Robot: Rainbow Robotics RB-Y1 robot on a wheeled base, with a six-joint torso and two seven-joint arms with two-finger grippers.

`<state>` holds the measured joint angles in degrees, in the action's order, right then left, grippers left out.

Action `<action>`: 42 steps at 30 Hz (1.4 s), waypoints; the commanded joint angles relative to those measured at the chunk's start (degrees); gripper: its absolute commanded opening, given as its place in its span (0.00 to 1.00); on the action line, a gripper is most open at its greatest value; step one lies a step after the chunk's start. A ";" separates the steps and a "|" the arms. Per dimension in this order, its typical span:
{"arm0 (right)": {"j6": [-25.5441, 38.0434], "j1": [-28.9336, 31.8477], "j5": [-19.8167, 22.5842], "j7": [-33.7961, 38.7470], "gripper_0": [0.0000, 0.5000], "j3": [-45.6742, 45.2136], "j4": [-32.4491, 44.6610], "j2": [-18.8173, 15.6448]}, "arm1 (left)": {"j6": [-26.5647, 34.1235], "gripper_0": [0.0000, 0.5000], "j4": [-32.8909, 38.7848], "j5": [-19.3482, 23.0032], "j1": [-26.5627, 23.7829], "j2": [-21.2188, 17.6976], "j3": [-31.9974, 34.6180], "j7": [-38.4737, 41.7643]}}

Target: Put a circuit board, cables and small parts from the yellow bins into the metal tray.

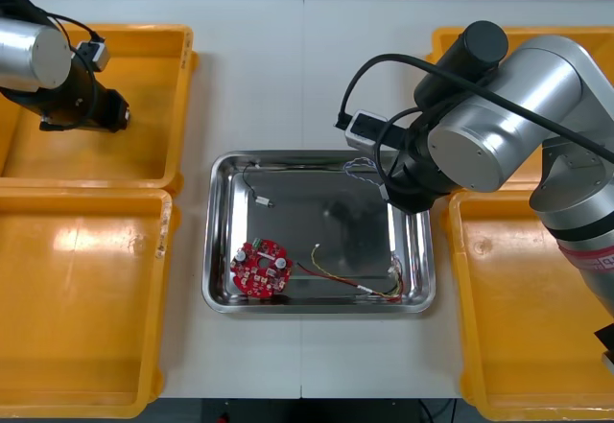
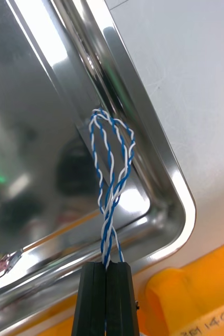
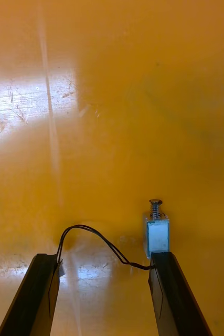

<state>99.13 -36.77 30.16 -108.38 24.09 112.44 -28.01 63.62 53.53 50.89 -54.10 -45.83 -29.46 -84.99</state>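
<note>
Two black fingers of the right tool [image 2: 109, 265] are pressed together on a twisted blue and white cable [image 2: 112, 163], pinching its strands near one end. From that pinch the cable runs straight away from the fingertips and closes in a loop, its long axis in line with the fingers. The loop hangs over the shiny metal tray [image 2: 161, 163], just inside the rim by the far right corner, so letting go should, I judge, drop it within the wall. Well apart, the left tool [image 3: 104, 257] stands with fingers spread in the far left yellow plastic bin [image 3: 117, 79]. A small metal part [image 3: 157, 233] trailing a thin black wire [image 3: 91, 233] sits just off one fingertip.
</note>
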 commanded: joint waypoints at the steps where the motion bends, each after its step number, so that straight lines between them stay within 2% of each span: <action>1: -2.72 0.12 -1.33 -2.98 0.00 2.10 -1.00 1.29 | -1.31 1.00 -0.62 0.61 -2.76 1.09 -0.69 -5.10; 6: -5.09 0.82 -4.49 -3.42 0.00 5.27 -1.17 1.29 | -1.31 1.00 -0.62 1.31 -2.76 1.09 -0.69 -5.19; 13: -9.13 3.02 -5.37 -4.39 0.00 6.32 -1.17 1.21 | -0.17 1.00 0.70 2.28 -2.76 1.00 0.37 -4.93; 20: -11.07 5.04 -8.45 -5.62 0.00 7.11 -1.26 0.94 | 1.94 1.00 2.28 2.10 -3.11 0.65 2.04 -4.93; 32: -13.35 6.71 -9.50 -6.14 0.00 7.20 -1.26 0.94 | 1.85 1.00 2.37 1.31 -4.08 0.65 2.83 -4.75; 34: -13.53 6.80 -9.59 -6.23 0.18 7.29 -1.26 0.94 | 1.50 1.00 2.37 1.31 -3.99 0.92 2.83 -4.57; 35: -13.53 6.80 -9.59 -6.23 0.24 7.38 -1.26 0.94 | 1.42 1.00 2.37 1.22 -4.08 0.92 2.65 -4.49; 38: -13.61 6.80 -9.85 -6.14 0.53 7.47 -1.26 1.03 | 0.89 1.00 2.28 0.96 -4.08 1.44 2.83 -4.05; 39: -13.70 6.88 -9.94 -6.23 0.68 7.55 -1.26 0.94 | 0.71 1.00 2.37 0.87 -3.99 1.62 2.65 -3.96; 40: -13.70 6.80 -9.94 -6.23 0.77 7.55 -1.26 0.94 | 0.62 1.00 2.37 0.87 -3.99 1.71 2.83 -3.87; 41: -13.70 6.80 -10.12 -6.14 0.97 7.55 -1.26 1.03 | 0.62 1.00 2.28 0.87 -3.99 1.88 2.65 -3.78; 42: -13.70 6.80 -10.21 -6.23 1.00 7.55 -1.26 0.94 | 0.36 1.00 2.28 0.79 -4.08 2.23 2.65 -3.61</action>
<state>85.98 -30.29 20.76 -112.42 30.30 110.59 -27.55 64.92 54.39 52.41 -54.65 -44.97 -28.32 -84.99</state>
